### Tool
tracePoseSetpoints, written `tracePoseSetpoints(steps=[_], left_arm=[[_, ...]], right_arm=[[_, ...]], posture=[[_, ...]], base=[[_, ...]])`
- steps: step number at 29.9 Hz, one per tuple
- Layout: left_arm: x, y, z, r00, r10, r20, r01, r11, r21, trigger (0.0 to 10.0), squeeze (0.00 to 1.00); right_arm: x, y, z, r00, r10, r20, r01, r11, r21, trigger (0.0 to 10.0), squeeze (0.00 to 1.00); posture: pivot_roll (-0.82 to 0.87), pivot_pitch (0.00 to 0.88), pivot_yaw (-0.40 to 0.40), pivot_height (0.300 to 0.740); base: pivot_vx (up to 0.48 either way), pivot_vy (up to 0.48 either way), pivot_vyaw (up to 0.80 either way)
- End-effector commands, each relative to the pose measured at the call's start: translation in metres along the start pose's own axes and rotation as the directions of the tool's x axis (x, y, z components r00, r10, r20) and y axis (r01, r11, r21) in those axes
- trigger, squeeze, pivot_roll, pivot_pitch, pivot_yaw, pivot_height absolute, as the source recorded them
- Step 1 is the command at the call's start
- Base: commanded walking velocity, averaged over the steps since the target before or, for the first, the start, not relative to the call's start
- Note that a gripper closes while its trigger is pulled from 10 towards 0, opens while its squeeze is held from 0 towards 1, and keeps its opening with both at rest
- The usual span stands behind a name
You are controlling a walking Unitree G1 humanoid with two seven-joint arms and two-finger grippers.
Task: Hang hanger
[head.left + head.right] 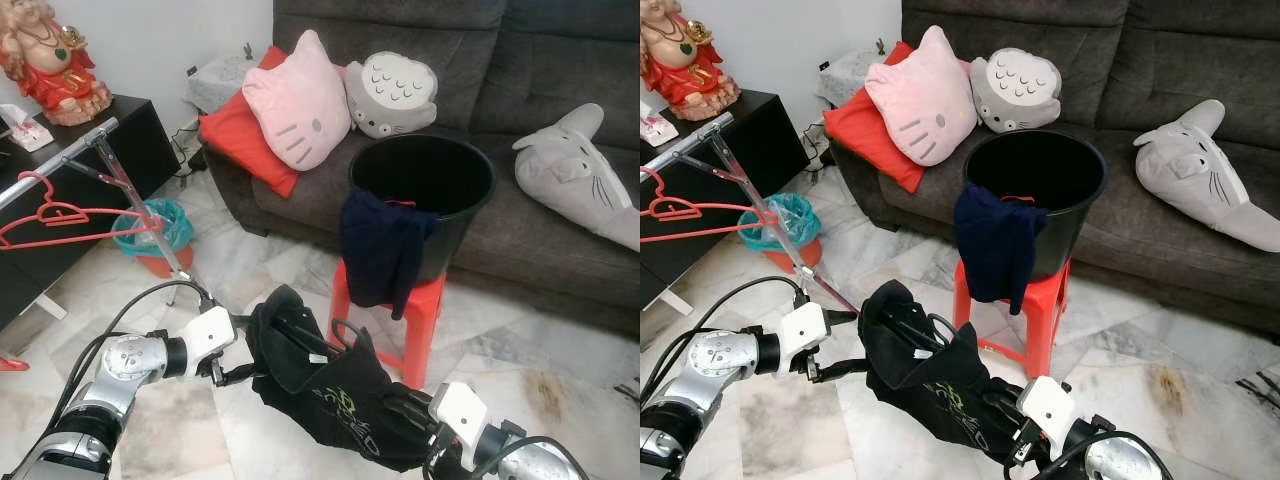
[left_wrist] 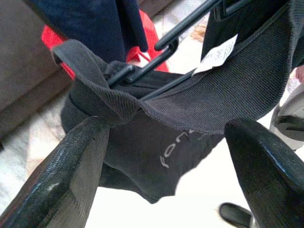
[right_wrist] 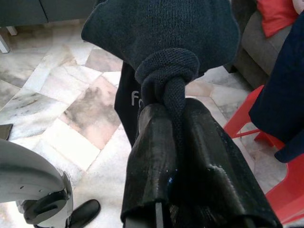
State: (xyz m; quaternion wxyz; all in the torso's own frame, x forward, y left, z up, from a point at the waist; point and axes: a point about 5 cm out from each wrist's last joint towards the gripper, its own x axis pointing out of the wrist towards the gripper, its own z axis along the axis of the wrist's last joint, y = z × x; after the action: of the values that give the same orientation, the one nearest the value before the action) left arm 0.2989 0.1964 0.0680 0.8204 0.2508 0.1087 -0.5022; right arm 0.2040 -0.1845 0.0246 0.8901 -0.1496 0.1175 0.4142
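Right gripper (image 3: 175, 137): fingers pinched tight on a bunched fold of the garment (image 1: 330, 395), low over the marble floor (image 1: 250, 440).
Left gripper (image 1: 235, 365): fingers spread wide, held at the garment's upper edge.
Eye views: black garment with pale lettering, stretched between both grippers in front of the red stool (image 1: 415, 320); red hangers (image 1: 60, 220) on the rack (image 1: 120, 180) at left.
Left wrist view: black hanger (image 2: 161, 52) threaded inside the collar, white tag (image 2: 216, 50) showing.
Right wrist view: dark knit fabric wrinkled above the closed fingers.

Black bucket (image 1: 425, 185) w/ navy cloth (image 1: 380, 250) — on red stool (image 1: 415, 310).
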Motion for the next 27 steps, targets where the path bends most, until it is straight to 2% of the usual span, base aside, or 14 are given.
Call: tracePoseSetpoints(steps=[1, 5, 9, 27], left_arm=[[-0.0040, 0.0010, -0.0043, 1.000, 0.012, -0.016, -0.013, 0.999, -0.040, 10.0, 0.00], [-0.0029, 0.0013, -0.0038, 0.999, 0.020, -0.030, -0.020, 1.000, -0.020, 10.0, 0.00], [-0.0028, 0.0009, -0.0040, 1.000, 0.017, -0.021, -0.018, 0.999, -0.045, 10.0, 0.00], [-0.0034, 0.0035, -0.0021, 0.999, 0.030, -0.027, -0.031, 0.999, -0.035, 10.0, 0.00]], right_arm=[[0.0028, -0.0013, 0.0091, 0.999, -0.007, 0.045, 0.008, 1.000, -0.007, 10.0, 0.00], [0.0029, -0.0010, 0.0093, 0.999, -0.006, 0.045, 0.006, 1.000, -0.005, 10.0, 0.00], [0.0031, -0.0004, 0.0093, 0.999, -0.004, 0.045, 0.004, 1.000, -0.005, 10.0, 0.00], [0.0043, 0.0001, 0.0085, 0.999, 0.008, 0.039, -0.009, 1.000, 0.001, 10.0, 0.00]], posture=[[-0.05, 0.049, 0.114, 0.740], [-0.05, 0.051, 0.114, 0.740], [-0.05, 0.051, 0.115, 0.740], [-0.05, 0.041, 0.117, 0.740]], base=[[0.000, 0.480, 0.80], [0.000, 0.420, 0.80], [0.000, 0.000, 0.80], [0.000, 0.000, 0.80]])
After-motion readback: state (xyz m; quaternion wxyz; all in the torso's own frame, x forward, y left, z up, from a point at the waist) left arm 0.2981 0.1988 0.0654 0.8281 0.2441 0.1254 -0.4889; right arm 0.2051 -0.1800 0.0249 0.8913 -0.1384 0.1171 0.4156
